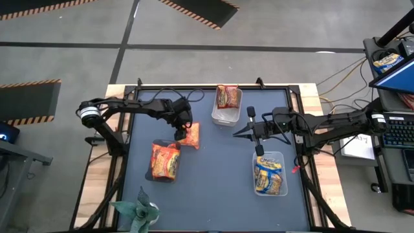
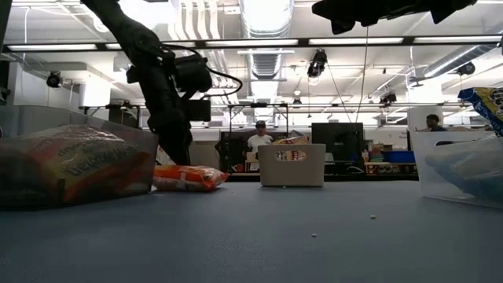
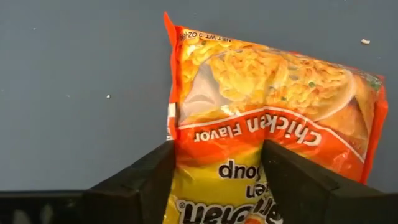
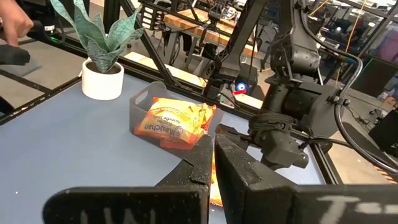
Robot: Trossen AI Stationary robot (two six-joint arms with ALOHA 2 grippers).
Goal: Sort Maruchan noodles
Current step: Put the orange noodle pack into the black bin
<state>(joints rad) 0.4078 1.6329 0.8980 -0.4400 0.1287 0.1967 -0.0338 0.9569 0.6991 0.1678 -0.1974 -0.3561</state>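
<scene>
One orange-red Maruchan packet (image 1: 191,136) (image 2: 189,178) lies flat on the dark mat left of centre. My left gripper (image 1: 183,131) (image 3: 217,180) stands over it, closing on it. Another orange packet lies in the clear tub (image 1: 164,162) at the near left. One orange packet leans in the far tub (image 1: 226,107). Blue-and-yellow packets lie in the right tub (image 1: 270,175). My right gripper (image 1: 249,133) (image 4: 211,158) hovers shut and empty right of centre, above the mat. My left gripper has its two fingers (image 3: 143,180) open over the packet, across its yellow printed end (image 3: 217,171). The fingers come from above, pointing down. The packet rests on the mat, and its chicken-flavor end (image 3: 280,87) spreads out wider beyond the fingers.
A potted plant (image 1: 139,210) (image 4: 102,68) stands at the table's near left edge. Bare mat lies in the middle and the near centre. Small crumbs dot the mat (image 2: 372,217). People and monitors show in the room beyond the far edge.
</scene>
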